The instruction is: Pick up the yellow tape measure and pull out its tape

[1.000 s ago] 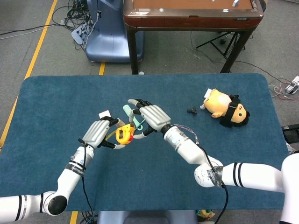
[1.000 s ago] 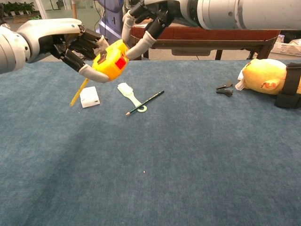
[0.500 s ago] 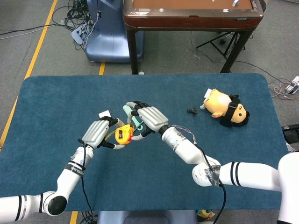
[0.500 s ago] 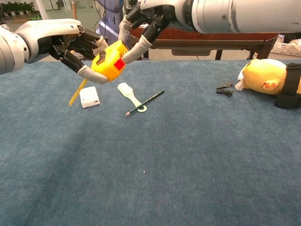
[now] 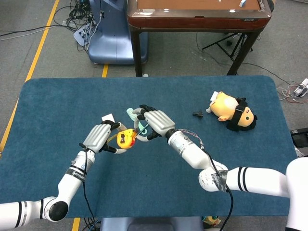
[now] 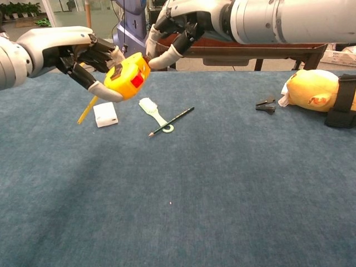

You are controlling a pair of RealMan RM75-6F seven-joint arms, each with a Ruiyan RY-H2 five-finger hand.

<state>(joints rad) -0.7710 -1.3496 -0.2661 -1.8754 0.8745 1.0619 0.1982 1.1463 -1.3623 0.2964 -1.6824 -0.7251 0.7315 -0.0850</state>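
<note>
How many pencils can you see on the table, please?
1. A dark pencil lies beside the pale green brush. The yellow strip is the tape of the tape measure held up in the left hand; more pencils may be hidden.

The head view looked steeply down from above, taking in the whole blue counter (image 5: 57, 106) and the floor beyond. The chest view sat low and close, facing forward across the counter surface. Both shared the raised hands and the plush toy (image 5: 233, 110) at right.
</note>
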